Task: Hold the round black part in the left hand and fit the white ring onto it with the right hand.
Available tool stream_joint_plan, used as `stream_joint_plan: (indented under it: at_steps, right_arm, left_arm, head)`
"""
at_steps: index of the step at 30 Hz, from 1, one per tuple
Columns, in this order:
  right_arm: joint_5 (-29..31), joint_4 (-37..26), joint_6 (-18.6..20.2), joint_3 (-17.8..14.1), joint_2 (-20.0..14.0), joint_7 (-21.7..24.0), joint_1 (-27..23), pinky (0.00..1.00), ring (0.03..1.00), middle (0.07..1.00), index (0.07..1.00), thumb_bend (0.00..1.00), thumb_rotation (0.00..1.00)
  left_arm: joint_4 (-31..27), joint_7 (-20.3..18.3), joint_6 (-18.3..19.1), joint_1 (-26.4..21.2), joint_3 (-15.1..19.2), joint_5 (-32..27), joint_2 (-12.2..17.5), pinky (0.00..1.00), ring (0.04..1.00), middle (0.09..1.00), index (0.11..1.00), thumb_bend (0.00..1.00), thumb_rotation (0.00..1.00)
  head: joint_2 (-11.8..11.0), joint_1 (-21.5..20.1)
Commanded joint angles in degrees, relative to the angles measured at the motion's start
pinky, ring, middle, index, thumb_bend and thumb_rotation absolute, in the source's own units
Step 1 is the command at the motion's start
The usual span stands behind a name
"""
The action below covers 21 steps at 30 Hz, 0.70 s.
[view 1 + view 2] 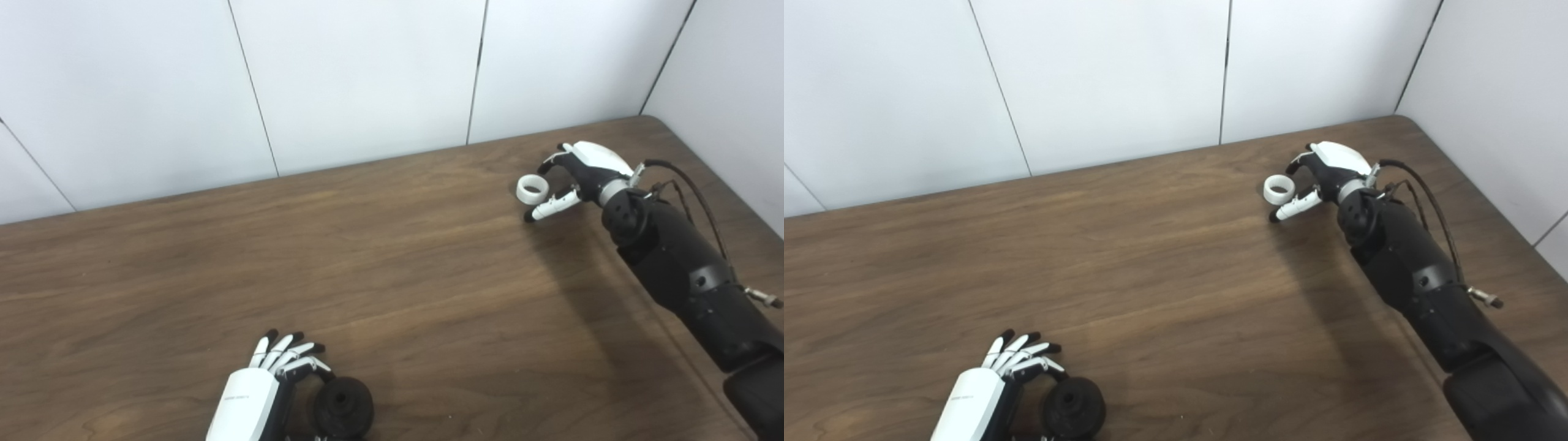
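Left eye view: white ring (532, 189) just beside open right hand (579, 177).

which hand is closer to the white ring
Right. The right hand is right beside the small white plastic ring, fingers spread around it. The left hand is far off by the round black part.
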Motion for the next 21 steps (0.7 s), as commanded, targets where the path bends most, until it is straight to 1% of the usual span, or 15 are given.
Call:
stream_joint_plan:
  at_steps: [1,9,17,21]
  right_arm:
    - [-0.5,-0.7,-1.7,-0.4,-1.0,-1.5,-3.1,1.00,1.000,0.986,0.734,0.79,0.34]
    - [-0.7,0.0,-2.6,-0.2,-0.7,-1.8,-3.3,1.00,1.000,0.977,0.718,0.76,0.34]
    - [-0.7,0.0,-2.4,-0.4,-0.4,-1.8,-3.5,1.00,1.000,0.978,0.722,0.76,0.35]
    - [-0.7,-0.1,-2.2,-0.4,-0.3,-1.8,-3.4,1.00,1.000,0.977,0.721,0.76,0.34]
  left_arm:
    - [0.4,-1.5,1.3,1.5,0.1,1.6,0.9,1.00,0.902,0.794,0.484,0.52,0.05]
    - [0.3,-1.9,1.6,1.5,0.0,1.9,0.9,1.00,0.905,0.798,0.484,0.52,0.05]
    - [-0.4,-2.8,2.5,1.7,-0.1,2.2,0.8,1.00,0.912,0.800,0.485,0.52,0.05]
    - [-0.3,-2.4,2.4,1.6,-0.2,2.3,0.9,1.00,0.909,0.798,0.484,0.52,0.05]
  head:
    - [0.1,0.0]
    - [0.1,0.0]
    - [0.3,0.3]
    - [0.3,0.3]
